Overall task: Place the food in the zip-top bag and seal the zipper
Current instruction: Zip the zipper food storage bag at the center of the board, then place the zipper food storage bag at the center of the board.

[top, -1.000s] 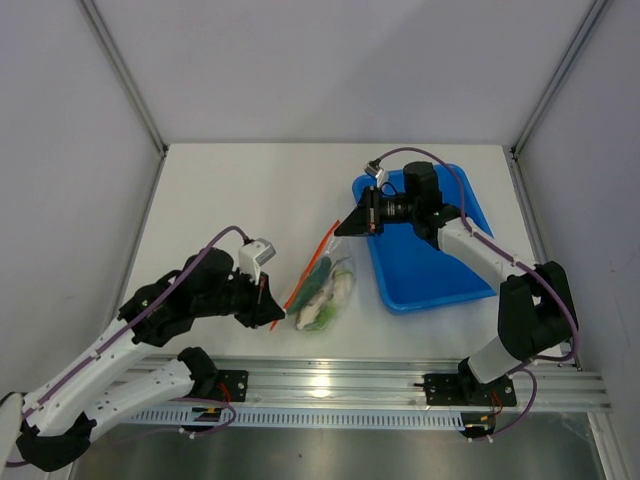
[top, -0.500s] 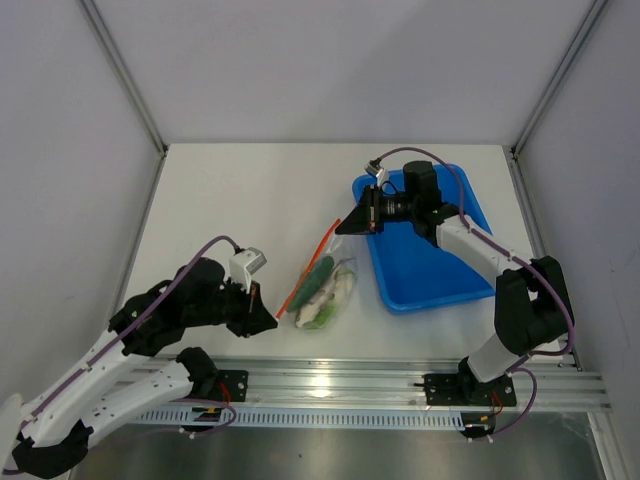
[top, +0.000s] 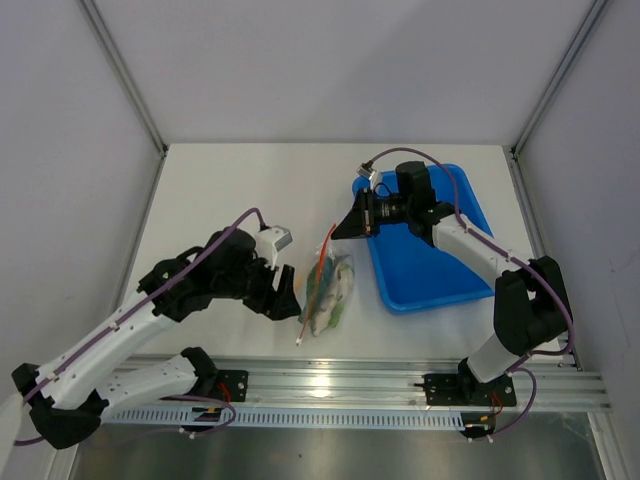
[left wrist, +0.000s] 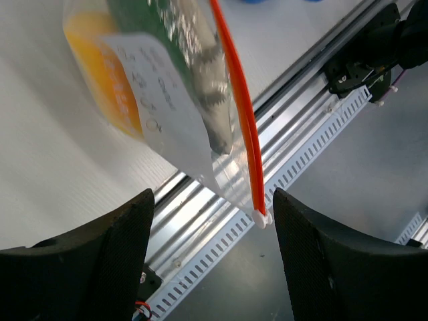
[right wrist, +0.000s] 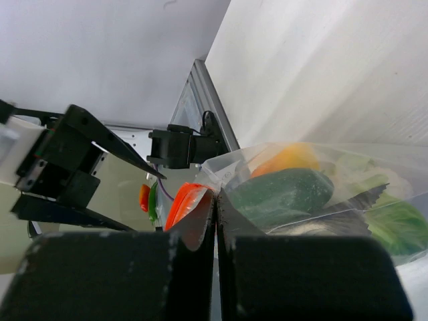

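The food (right wrist: 281,190) lay inside the zip-top bag (top: 332,292), just left of the blue tray (top: 430,270). The right hand (top: 338,230) pinched the bag's corner; the left hand (top: 292,297), spread wide, held nothing. The zipper (left wrist: 239,114) looked mostly closed.

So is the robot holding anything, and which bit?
The right tool pinches the zip-top bag by one end of its zipper. The left tool is open, holding nothing.

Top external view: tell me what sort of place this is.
Probably a robot lab cell: a white table boxed in by plain grey panels, two arms bolted to an aluminium rail, and a zip-top bag of toy food.
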Available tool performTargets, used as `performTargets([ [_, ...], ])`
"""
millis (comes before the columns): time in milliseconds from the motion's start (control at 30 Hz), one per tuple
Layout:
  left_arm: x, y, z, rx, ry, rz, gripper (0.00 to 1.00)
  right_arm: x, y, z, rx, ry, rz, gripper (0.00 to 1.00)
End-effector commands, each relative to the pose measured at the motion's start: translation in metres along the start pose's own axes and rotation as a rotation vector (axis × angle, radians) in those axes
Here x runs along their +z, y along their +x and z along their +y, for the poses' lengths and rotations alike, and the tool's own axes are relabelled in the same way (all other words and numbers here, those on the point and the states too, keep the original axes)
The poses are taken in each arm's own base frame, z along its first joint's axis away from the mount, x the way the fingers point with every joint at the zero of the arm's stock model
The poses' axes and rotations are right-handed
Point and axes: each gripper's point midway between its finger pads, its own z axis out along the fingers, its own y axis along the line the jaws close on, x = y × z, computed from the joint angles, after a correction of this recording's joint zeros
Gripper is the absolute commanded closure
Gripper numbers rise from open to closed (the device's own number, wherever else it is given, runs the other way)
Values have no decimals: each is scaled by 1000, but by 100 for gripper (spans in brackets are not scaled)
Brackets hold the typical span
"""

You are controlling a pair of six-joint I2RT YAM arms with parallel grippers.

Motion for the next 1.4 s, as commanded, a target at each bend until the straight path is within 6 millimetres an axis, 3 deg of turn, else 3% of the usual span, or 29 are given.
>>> performTargets([
  [0, -4, -40, -10, 89, 0, -92, 26, 3, -5, 15, -66, -25, 4, 100],
  [133, 4, -66, -22, 96, 20, -93, 28, 5, -4, 16, -69, -26, 11, 100],
  [333, 23, -84, -31, 93, 42, -65, 29, 4, -3, 18, -69, -26, 13, 100],
  [500, 44, -82, -22, 60, -11, 25, 36, 4, -4, 19, -76, -24, 8, 100],
  [733, 53, -94, -26, 25, -37, 58, 41, 4, -5, 20, -75, -22, 8, 100],
  [833, 69, -84, -14, -11, -98, 141, 43, 4, -5, 20, -80, -11, 7, 100],
  [1033, 79, -68, -4, -49, -149, 219, 46, 3, -3, 15, -83, 21, 13, 100],
  [1133, 79, -70, -4, -45, -149, 218, 61, 2, -3, 14, -83, 35, 15, 100],
  [1167, 80, -70, -4, -42, -148, 220, 73, 3, -2, 13, -80, 37, 17, 100],
  [1233, 78, -76, -5, -33, -152, 205, 83, 2, -2, 11, -75, 45, 18, 100],
  [1267, 77, -77, -4, -23, -155, 208, 95, 3, -2, 11, -76, 45, 20, 100],
  [1300, 75, -85, -8, -13, -149, 192, 99, 2, -1, 10, -69, 49, 23, 100],
  [1367, 74, -87, -8, -2, -142, 207, 99, 2, -2, 8, -67, 56, 24, 99],
])
